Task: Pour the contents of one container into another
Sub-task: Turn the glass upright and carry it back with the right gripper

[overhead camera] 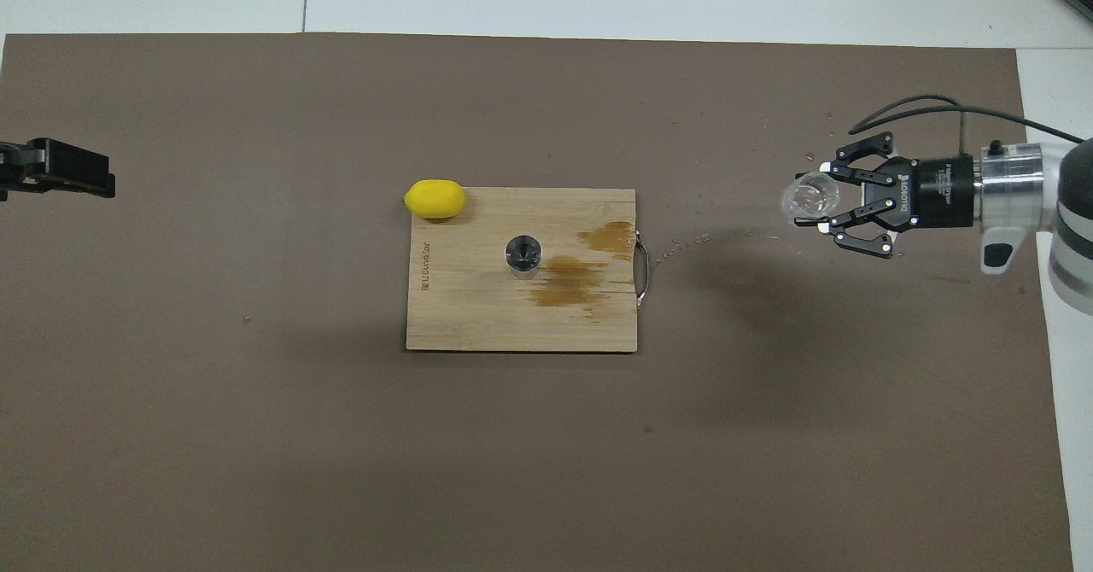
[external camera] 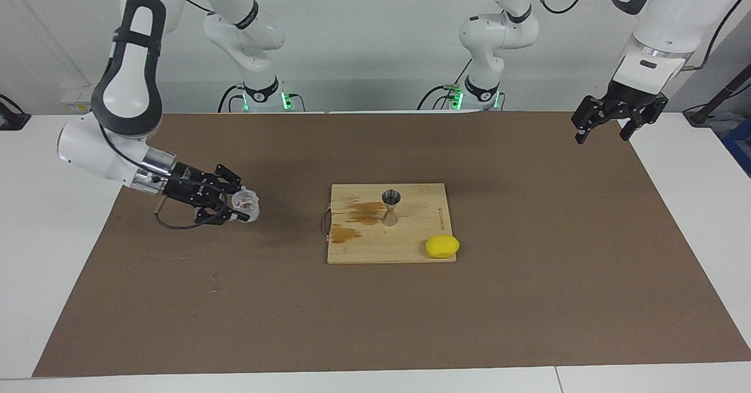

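Two arms, one glass: right gripper [external camera: 239, 207] grips the clear tumbler [external camera: 246, 204] over the brown mat [external camera: 375, 322], toward the right arm's end of the table.

Going by the facing view from its left edge: the tumbler is held nearly upright in the closed fingers, somewhat tilted, well apart from the wooden board. The board carries two brown wet stains [external camera: 366, 212] and a line of burnt-in lettering too small to read. On it the metal jigger [external camera: 391, 205] stands upright, mouth up, beside the stains; a yellow lemon [external camera: 442, 246] rests at the board's corner farther from the robots. The left gripper [external camera: 605, 132] waits with jaws wide and empty above the mat's edge. White lettering on the right gripper's body reads ROBOTIQ.
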`<state>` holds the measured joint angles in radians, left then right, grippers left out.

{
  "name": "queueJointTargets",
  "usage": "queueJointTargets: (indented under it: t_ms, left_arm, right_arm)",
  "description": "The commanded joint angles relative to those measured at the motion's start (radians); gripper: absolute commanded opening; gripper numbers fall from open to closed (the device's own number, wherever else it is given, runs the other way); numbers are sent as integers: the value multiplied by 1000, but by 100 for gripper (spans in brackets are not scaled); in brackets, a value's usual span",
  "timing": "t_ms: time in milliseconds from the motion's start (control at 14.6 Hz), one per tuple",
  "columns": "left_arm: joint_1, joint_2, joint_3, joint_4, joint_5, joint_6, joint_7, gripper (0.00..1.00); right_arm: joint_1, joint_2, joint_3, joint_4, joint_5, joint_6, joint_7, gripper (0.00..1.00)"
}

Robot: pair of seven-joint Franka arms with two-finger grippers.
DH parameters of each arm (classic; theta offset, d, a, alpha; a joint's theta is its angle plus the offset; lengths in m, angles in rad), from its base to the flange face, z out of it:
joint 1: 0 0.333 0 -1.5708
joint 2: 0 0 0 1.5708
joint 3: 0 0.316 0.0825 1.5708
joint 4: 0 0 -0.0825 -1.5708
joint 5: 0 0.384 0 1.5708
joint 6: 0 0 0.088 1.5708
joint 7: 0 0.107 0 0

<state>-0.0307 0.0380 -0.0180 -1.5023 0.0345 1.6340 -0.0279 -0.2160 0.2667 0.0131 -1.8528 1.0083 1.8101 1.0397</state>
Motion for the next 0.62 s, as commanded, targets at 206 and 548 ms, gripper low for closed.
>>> queueJointTargets:
  t_ms: [206, 548]
  left_arm:
    - [8, -17, -5, -22, 15, 6, -12, 100]
    - [6, -20, -5, -25, 16, 7, -12, 100]
  right_arm:
    - [-118, 81, 14, -17, 39, -89, -182, 0]
    - [-170, 167, 14, -9, 32, -101, -266, 0]
